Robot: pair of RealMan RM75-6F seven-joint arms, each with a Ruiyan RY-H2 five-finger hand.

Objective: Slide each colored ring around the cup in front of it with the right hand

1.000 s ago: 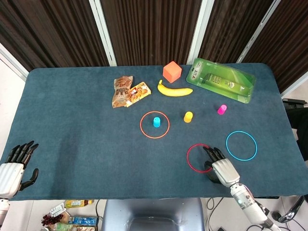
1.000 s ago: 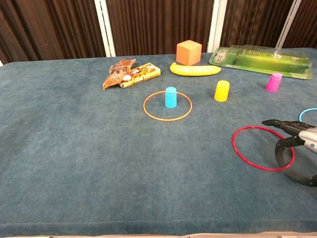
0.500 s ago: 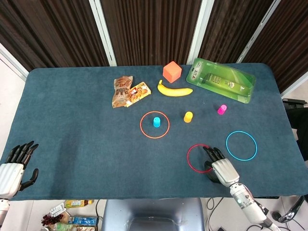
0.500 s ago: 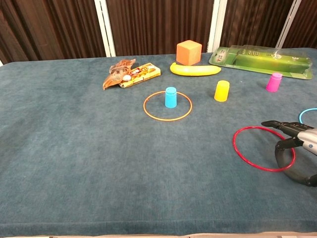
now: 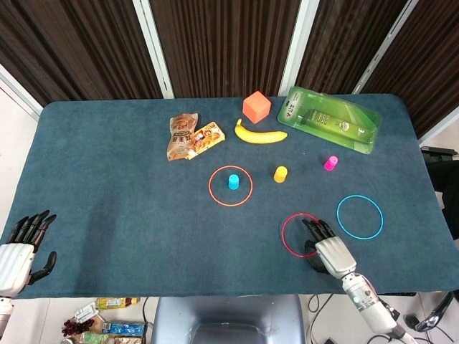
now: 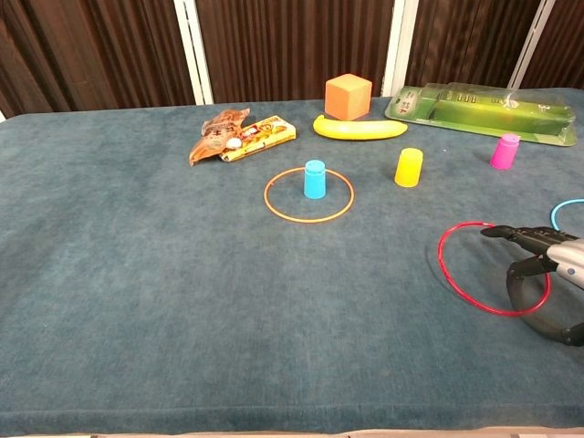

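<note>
The red ring (image 5: 285,228) (image 6: 453,278) lies near the table's front right. My right hand (image 5: 321,244) (image 6: 545,263) is at its right rim, fingers stretched over the rim and thumb curled beneath, pinching it. The ring's far edge looks slightly raised. Beyond it stand the yellow cup (image 5: 280,173) (image 6: 409,167) and the pink cup (image 5: 330,163) (image 6: 503,151). The blue ring (image 5: 360,216) (image 6: 568,207) lies flat to the right of my hand. An orange ring (image 5: 231,185) (image 6: 308,194) encircles the blue cup (image 5: 233,180) (image 6: 315,179). My left hand (image 5: 21,247) is held open above the front left corner.
At the back of the table are a snack packet (image 5: 190,136) (image 6: 239,134), a banana (image 5: 259,134) (image 6: 359,127), an orange cube (image 5: 256,107) (image 6: 348,96) and a green boxed item (image 5: 330,119) (image 6: 482,100). The table's front edge (image 6: 292,429) runs close behind my right hand.
The red ring has shifted a little to the right and its far edge has risen slightly under my right hand. The left hand has not moved.
</note>
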